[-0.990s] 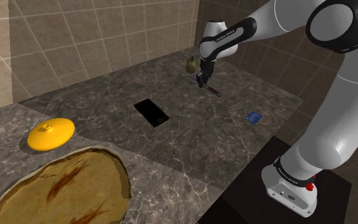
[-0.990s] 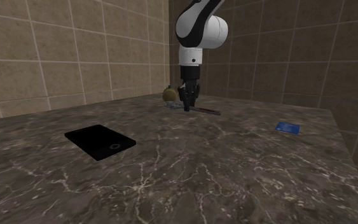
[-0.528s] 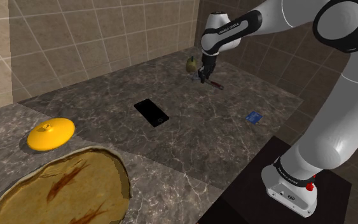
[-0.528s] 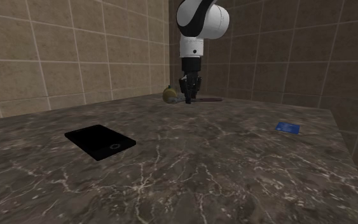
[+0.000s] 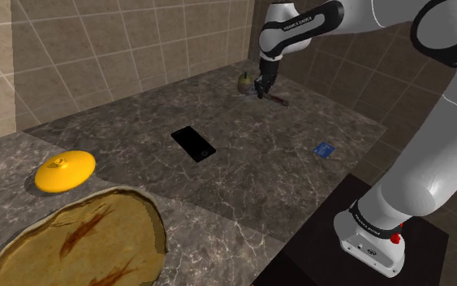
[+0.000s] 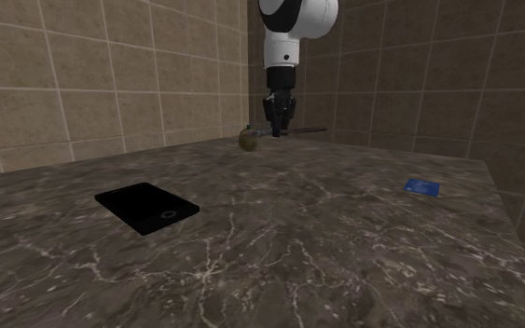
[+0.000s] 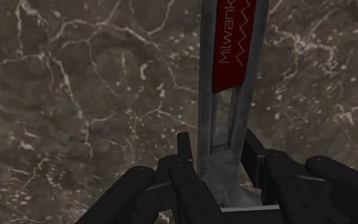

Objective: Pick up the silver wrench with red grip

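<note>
"Where is the wrench (image 7: 225,95)?"

"Up in the air, over the dark stone counter (image 6: 297,252). I don't think it touches the counter at all. The black gripper (image 7: 219,143) pinches its silver end tight, and the red grip sticks out past the fingers (image 7: 184,149)."

"So is the pick-up nearly done?"

"Looks so. Next it just needs a tight, steady hold, so the long end doesn't tip. A pear (image 6: 247,139) sits near, down below."

Wrench (image 7: 231,57) runs out of frame past its red grip, near end buried between the fingers (image 7: 185,159); platter (image 5: 80,244) cropped too.
</note>
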